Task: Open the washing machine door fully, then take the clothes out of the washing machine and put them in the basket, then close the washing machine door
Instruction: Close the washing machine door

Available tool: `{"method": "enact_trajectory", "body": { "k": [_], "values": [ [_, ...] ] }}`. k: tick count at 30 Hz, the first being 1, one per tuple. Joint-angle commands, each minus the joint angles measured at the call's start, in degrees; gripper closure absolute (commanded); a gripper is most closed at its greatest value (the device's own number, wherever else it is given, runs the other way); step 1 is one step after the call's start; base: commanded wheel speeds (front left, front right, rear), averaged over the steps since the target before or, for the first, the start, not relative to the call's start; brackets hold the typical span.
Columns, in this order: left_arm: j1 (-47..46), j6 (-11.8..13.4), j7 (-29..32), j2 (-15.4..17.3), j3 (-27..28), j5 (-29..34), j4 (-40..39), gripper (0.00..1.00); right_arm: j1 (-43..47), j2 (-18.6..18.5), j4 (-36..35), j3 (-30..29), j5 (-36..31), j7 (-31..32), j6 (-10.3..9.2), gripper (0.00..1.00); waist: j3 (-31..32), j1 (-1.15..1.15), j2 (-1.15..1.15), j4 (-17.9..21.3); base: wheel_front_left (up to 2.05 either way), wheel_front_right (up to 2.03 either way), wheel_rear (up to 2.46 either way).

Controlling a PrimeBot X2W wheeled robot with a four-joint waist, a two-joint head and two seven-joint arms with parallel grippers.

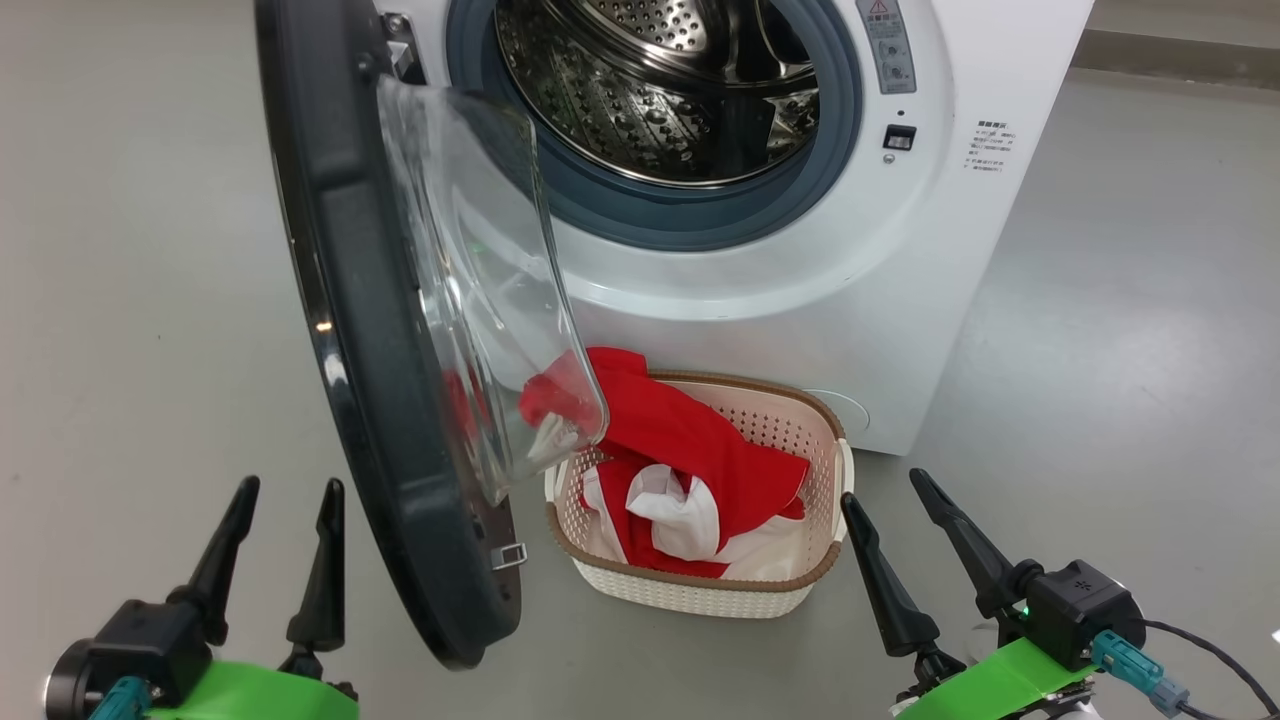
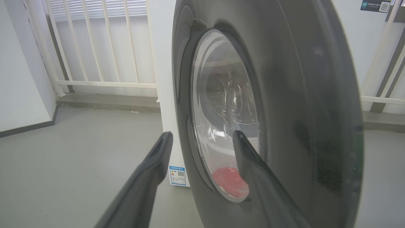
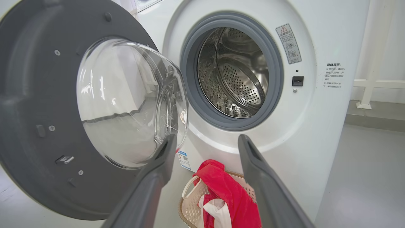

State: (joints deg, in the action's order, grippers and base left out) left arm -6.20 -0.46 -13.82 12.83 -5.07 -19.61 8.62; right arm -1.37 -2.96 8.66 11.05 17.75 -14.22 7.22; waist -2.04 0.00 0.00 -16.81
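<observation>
The white washing machine [image 1: 800, 280] stands ahead with its steel drum [image 1: 660, 90] showing no clothes. Its door [image 1: 370, 330] hangs wide open toward me, glass bowl [image 1: 480, 290] facing right. The red and white clothes [image 1: 690, 460] lie in the cream basket [image 1: 700, 590] on the floor before the machine. My left gripper [image 1: 290, 500] is open, low and left of the door's outer face [image 2: 300, 95]. My right gripper [image 1: 890, 490] is open, just right of the basket, aimed at the drum [image 3: 237, 76] with the clothes [image 3: 231, 193] below.
Grey floor [image 1: 130, 300] spreads to the left and right of the machine. A white railing [image 2: 101, 47] and wall stand behind it. A cable [image 1: 1200, 650] trails from my right wrist.
</observation>
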Motion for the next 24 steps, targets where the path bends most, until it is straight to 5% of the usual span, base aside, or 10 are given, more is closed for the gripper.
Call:
{"method": "enact_trajectory", "body": {
  "k": [1,24],
  "values": [
    [-0.90,0.37,-0.78,1.11,2.00,0.42,-1.72,0.00,-1.92,0.08,-1.55,1.01,0.54,-0.78,0.26,0.00,0.05,0.00,0.00,-0.05,0.00,0.00,0.00],
    [0.30,1.14,-0.68,0.45,0.79,0.03,-1.34,0.00,-1.09,0.08,-1.46,1.20,0.70,-0.78,0.26,0.00,1.40,0.00,0.00,-0.38,0.00,0.00,0.00]
  ]
}}
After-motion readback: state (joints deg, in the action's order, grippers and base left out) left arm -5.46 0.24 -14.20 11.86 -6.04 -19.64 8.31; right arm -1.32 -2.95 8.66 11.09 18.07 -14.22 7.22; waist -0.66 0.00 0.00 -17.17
